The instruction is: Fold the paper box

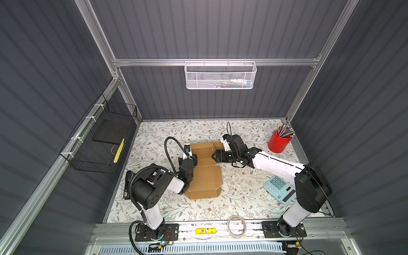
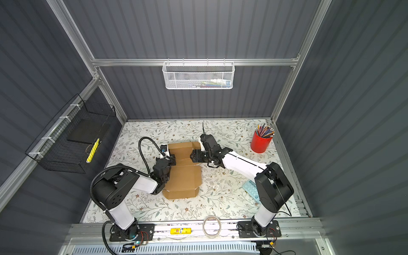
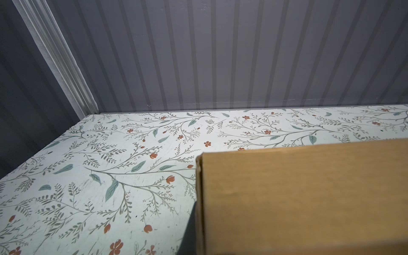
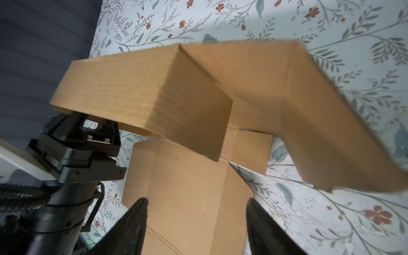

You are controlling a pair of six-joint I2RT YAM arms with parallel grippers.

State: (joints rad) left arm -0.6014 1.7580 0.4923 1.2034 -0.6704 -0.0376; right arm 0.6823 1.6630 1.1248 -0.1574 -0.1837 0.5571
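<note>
Closest to the lens, a roll of tape [image 1: 237,225] lies on the front rail [image 1: 187,227], just past the counter's [image 1: 242,205] near edge. Beyond it the paper box [image 1: 205,176] sits mid-counter between the two arms. Its near panel lies flat, notched at the near right corner, while the far part has walls folded up. At the box's left edge the left end effector [image 1: 193,158] is closed tight. In its wrist view an upright cardboard wall [image 3: 298,198] hides its tips, so whether it pinches that wall cannot be told. At the box's right edge the right end effector [image 4: 196,199] hangs with its fingers [image 4: 136,220] spread wide, gripping nothing, the flat panel below them. A raised flap [image 4: 320,110] tilts just ahead of it. Bare counter runs from the box's right edge to the calculator [image 1: 279,189] and along the front strip. A red pencil cup [image 1: 278,143] stands well apart in the far right corner.
</note>
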